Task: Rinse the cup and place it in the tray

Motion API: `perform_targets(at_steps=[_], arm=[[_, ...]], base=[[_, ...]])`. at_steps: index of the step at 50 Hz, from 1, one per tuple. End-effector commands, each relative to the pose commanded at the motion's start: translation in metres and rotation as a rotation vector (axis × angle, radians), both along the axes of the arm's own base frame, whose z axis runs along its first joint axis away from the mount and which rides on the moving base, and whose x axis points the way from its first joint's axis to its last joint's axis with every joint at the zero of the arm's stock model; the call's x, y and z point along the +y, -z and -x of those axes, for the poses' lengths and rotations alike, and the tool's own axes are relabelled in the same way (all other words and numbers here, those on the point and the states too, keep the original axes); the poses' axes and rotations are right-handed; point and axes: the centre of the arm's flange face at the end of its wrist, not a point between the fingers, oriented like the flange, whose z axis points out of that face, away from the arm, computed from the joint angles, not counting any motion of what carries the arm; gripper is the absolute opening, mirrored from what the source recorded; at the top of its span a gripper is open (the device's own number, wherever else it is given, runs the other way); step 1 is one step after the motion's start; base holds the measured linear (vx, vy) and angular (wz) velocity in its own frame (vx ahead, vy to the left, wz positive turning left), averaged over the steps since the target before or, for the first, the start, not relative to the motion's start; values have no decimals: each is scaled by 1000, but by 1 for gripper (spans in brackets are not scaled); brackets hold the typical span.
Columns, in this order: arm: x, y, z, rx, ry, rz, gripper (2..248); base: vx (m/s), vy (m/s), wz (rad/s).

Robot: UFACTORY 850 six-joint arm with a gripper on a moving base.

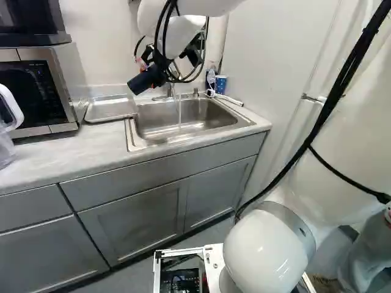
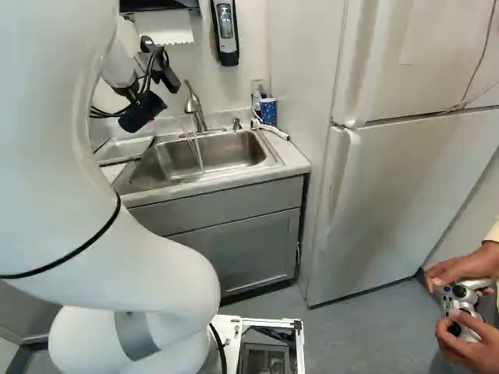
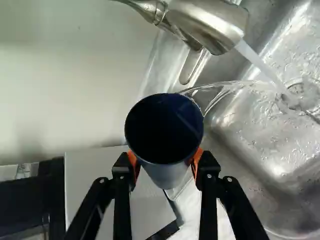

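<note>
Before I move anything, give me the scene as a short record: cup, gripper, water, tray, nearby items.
Cup: dark blue inside, held in the air, mouth toward the wrist camera
Gripper: closed on the cup, an orange pad at each side
Faucet: running
Water: falls into the sink, beside the cup, not into it
Tray: on the counter, between microwave and sink
Other cup: blue, patterned, in the corner behind the sink

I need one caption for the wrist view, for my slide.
The gripper holds the cup between its orange pads, near the faucet, while water runs into the sink.
</note>
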Motion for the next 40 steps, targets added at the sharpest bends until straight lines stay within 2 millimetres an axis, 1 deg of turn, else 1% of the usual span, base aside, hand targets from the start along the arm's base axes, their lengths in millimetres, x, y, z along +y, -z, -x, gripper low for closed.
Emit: perform_targets(at_steps=[40], arm=[[0,0,0,171,242,-298,122]], base=[[0,0,0]])
